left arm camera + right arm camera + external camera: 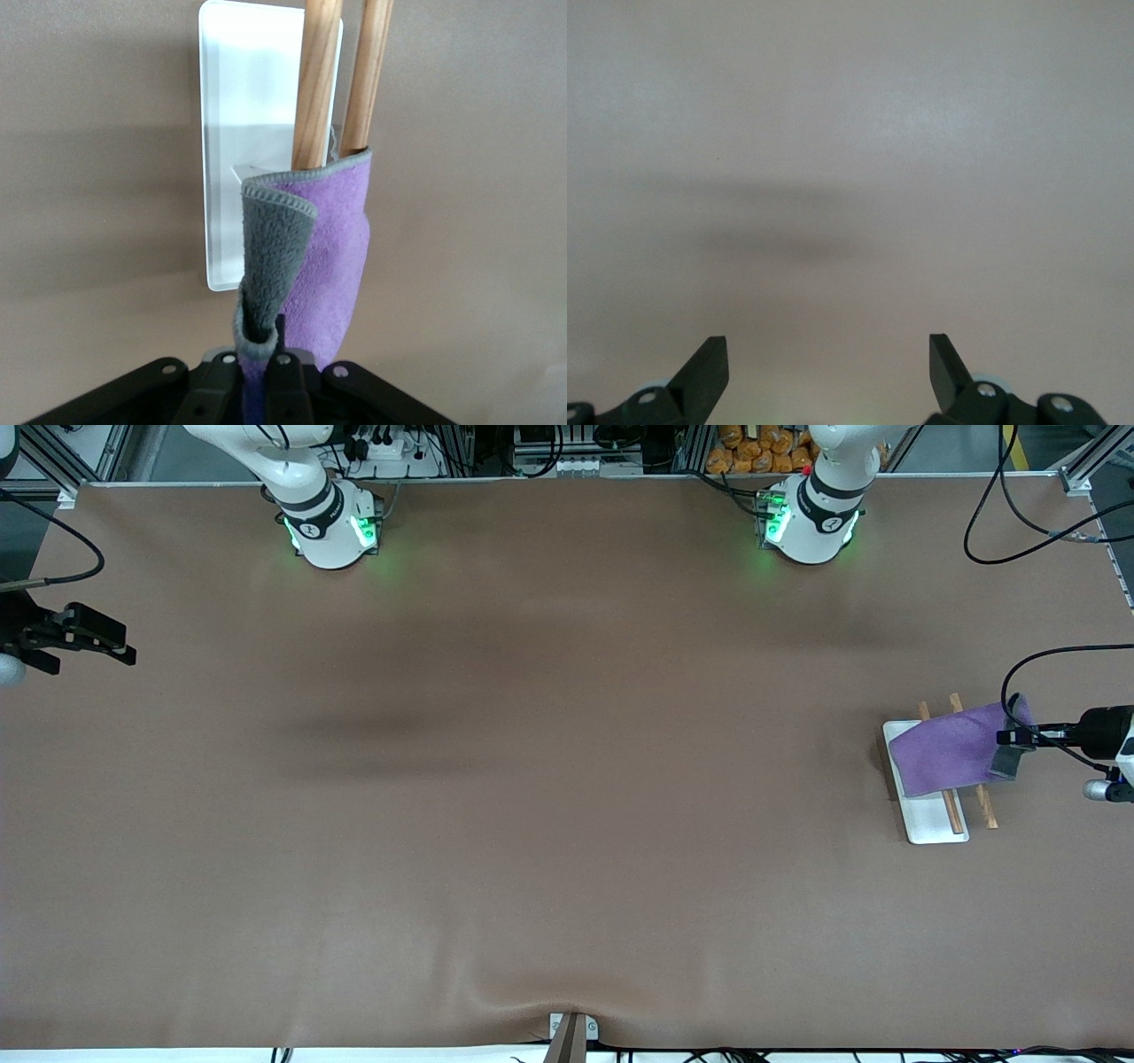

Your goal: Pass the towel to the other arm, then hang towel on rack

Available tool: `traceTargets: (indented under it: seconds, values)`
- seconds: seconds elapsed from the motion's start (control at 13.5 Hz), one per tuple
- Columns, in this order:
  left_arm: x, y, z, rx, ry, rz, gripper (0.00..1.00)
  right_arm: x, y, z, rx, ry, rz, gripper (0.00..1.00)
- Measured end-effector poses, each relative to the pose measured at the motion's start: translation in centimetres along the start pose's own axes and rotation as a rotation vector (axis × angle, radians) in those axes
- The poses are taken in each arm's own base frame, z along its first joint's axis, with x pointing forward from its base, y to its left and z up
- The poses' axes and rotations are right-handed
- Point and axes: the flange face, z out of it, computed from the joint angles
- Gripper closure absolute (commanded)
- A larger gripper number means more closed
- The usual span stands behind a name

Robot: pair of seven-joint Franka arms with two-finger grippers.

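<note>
Two rods half under towel, bracket unclear

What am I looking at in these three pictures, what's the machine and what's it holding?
Two robot arms stand at a brown table. One picture looks down from high across the table; the other two come from cameras on each arm's wrist. A small rack with a white base and two wooden rods stands toward the left arm's end. The left pincer is shut on a corner of a purple towel draped over the rods. The right pincer waits open over its own end, holding nothing.
</note>
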Motion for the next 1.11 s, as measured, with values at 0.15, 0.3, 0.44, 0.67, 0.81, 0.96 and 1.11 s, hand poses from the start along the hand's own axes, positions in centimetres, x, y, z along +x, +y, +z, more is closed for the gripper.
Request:
traceTargets:
  seconds: [0.15, 0.3, 0.44, 0.67, 0.81, 0.96, 1.11]
  values:
    - [0.3, 0.0, 0.3, -0.002, -0.004, 0.003, 0.29, 0.1, -0.2, -0.2, -0.002, 0.004, -0.004, 0.00]
    - [0.4, 0.0, 0.4, -0.001, -0.002, 0.003, 0.28, 0.1, -0.2, -0.6, -0.003, 0.009, -0.005, 0.00]
    - [0.5, -0.1, 0.4, 0.000, 0.000, 0.011, 0.28, 0.1, -1.0, -0.8, -0.002, -0.001, -0.012, 0.00]
    - [0.4, -1.1, 0.5, -0.002, 0.007, 0.046, 0.31, 0.3, -2.2, -0.9, -0.003, -0.002, 0.083, 0.00]
    - [0.3, -1.9, 0.6, -0.006, 0.010, 0.058, 0.29, 0.3, -2.6, -1.0, -0.004, 0.000, 0.110, 0.00]
    - [0.4, -1.8, -0.5, 0.002, 0.028, 0.070, 0.00, 0.4, -2.8, -1.1, -0.004, 0.001, 0.112, 0.00]
    - [-0.1, -0.7, -3.1, 0.002, 0.033, 0.086, 0.00, 0.4, -2.9, -1.1, -0.004, 0.003, 0.116, 0.00]
